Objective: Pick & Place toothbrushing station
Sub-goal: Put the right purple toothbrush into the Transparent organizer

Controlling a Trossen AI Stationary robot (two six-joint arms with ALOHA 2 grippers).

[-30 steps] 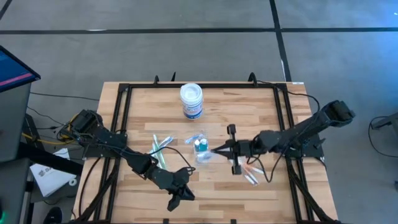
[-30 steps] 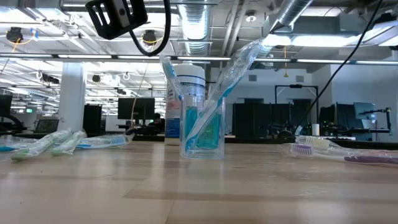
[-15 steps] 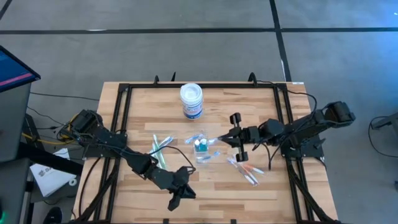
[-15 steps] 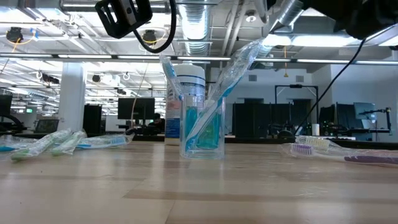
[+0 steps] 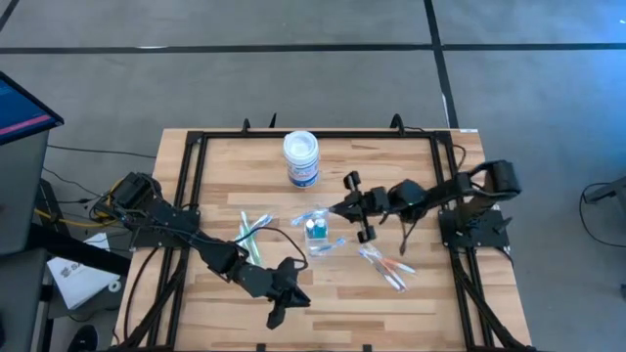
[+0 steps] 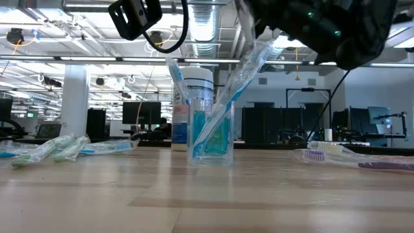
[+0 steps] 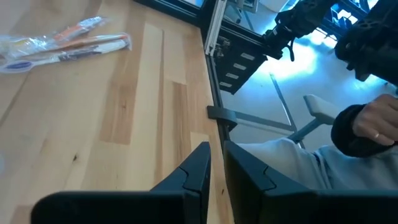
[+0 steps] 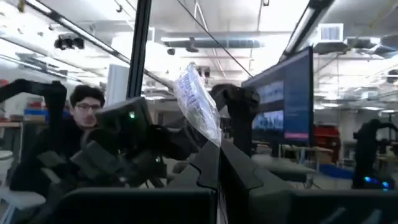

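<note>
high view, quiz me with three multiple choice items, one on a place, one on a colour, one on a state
1. Where does the white jar stand?
A. beyond the clear cup, near the table's far edge
B. inside the cup
C. beside the left arm's base

2. What colour is the jar's label?
A. red
B. blue
C. yellow

3. How is the right pincer?
A. wide open over the jar
B. lying on the table
C. shut on a wrapped toothbrush held above the table

1 A: the jar stands apart, farther back.
2 B: a blue band shows.
3 C: the wrapper sticks up from the closed pincer.
</note>
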